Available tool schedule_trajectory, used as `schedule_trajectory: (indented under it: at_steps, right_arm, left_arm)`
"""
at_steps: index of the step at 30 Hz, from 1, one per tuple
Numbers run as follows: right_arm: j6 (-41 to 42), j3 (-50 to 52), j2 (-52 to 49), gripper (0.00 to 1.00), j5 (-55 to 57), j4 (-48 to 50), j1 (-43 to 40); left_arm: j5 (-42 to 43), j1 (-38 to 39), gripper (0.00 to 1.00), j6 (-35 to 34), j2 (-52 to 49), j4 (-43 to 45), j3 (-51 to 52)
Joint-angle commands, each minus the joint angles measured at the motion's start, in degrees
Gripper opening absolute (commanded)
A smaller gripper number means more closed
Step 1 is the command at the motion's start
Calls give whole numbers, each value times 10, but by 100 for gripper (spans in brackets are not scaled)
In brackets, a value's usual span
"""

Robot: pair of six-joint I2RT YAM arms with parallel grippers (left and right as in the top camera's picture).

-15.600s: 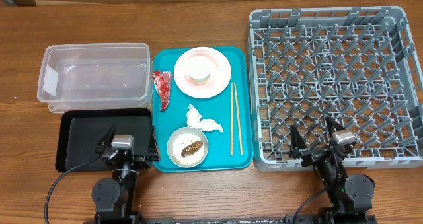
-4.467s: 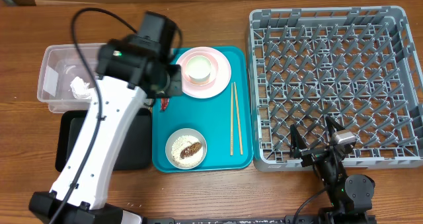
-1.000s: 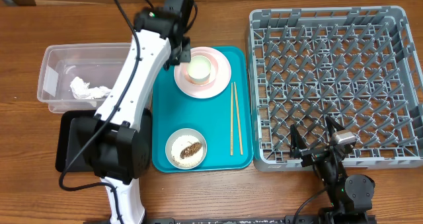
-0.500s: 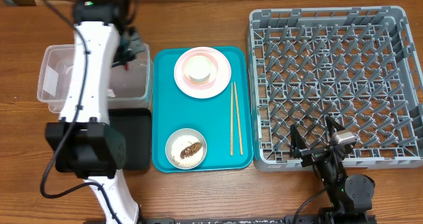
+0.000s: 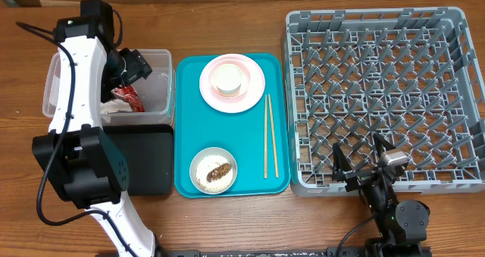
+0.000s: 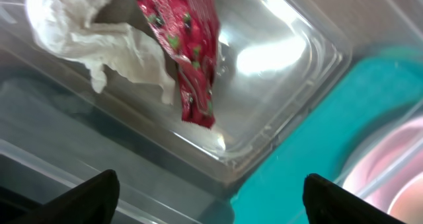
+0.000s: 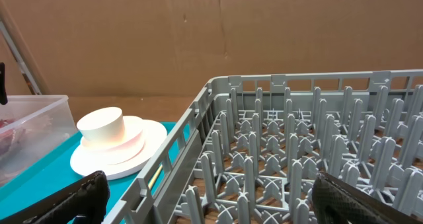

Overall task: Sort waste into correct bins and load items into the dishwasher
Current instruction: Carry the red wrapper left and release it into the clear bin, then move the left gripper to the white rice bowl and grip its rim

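Note:
My left gripper (image 5: pixel 136 66) hangs open and empty over the clear tub (image 5: pixel 162 90), its fingers (image 6: pixel 82 197) wide apart. In the tub, a crumpled red foil wrapper (image 6: pixel 188 49) lies next to a crumpled white tissue (image 6: pixel 86 32); the overhead view also shows the wrapper (image 5: pixel 131 98). The teal tray (image 5: pixel 250 147) carries a pink plate (image 5: pixel 255 86) with a white cup (image 5: pixel 229 77), a bowl of rice and brown bits (image 5: pixel 214 168) and chopsticks (image 5: pixel 270 136). My right gripper (image 5: pixel 364 168) rests open and empty at the near edge of the grey dish rack (image 5: pixel 383 98).
A shallow black tray (image 5: pixel 144 160) lies in front of the clear tub, partly under my left arm. The dish rack's upright pegs (image 7: pixel 297 138) fill the right wrist view, with the plate (image 7: pixel 135 159) and cup (image 7: pixel 102 126) to their left.
My left arm swung from the plate to over the clear tub. Its jaws opened and the red wrapper now lies in the tub beside the tissue. The right arm has not moved.

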State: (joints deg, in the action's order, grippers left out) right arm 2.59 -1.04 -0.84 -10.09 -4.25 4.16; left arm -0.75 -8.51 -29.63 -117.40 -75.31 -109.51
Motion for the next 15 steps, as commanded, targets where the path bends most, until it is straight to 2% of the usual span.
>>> schedule_trajectory:
  at_steps: [1,4,6,8,15]
  right_arm:
    - [0,6,7,100,2,3,-1]
    - [0,6,7,100,2,3,-1]
    - [0,6,7,100,2,3,-1]
    - [0,6,7,100,2,3,-1]
    - [0,6,7,100,2,3,-1]
  left_arm:
    - [58,-1,86,43,7,-21,-32]
    - [124,8,74,68,21,-51,-50]
    - [162,23,58,101,38,-62,-51]
    - [166,50,50,115,57,-77,-51]
    - [99,228,50,118,75,-154,-45]
